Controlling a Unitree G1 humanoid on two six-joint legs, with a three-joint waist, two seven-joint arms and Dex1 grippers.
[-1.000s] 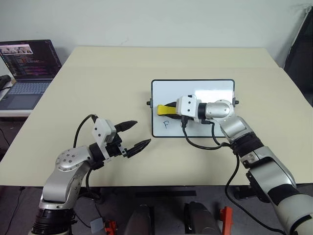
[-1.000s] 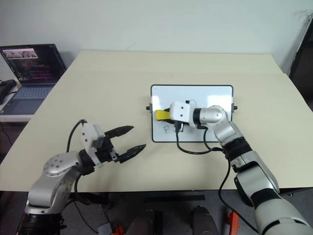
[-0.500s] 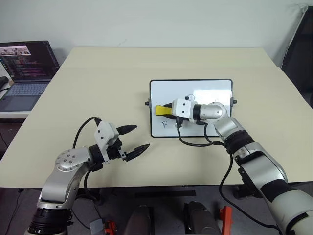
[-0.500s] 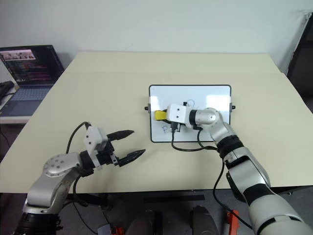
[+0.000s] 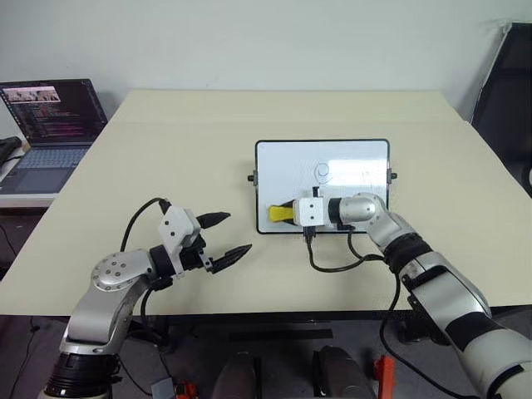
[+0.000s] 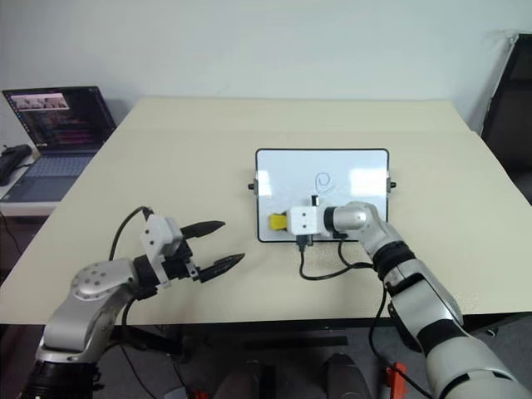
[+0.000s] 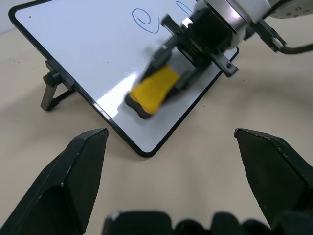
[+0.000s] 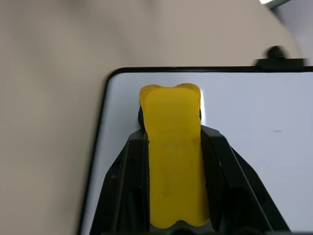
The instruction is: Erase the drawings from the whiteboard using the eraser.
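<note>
Now the right gripper (image 5: 281, 214) is clamped on the eraser (image 5: 280, 214), both fingers pressed against the yellow block's long sides. The eraser sits at the near left corner of the whiteboard (image 5: 283, 162), its dark underside against the white surface in the left wrist view. The whiteboard stands propped on the table (image 5: 166, 141), slightly right of its middle and nearer the front edge than the back. A swirl among the drawings (image 5: 322, 172) shows near the board's centre, with a fainter mark to its right. The left gripper (image 5: 226, 235) hovers over the table near its front edge, left of the board, its 2 fingers spread wide and holding nothing.
</note>
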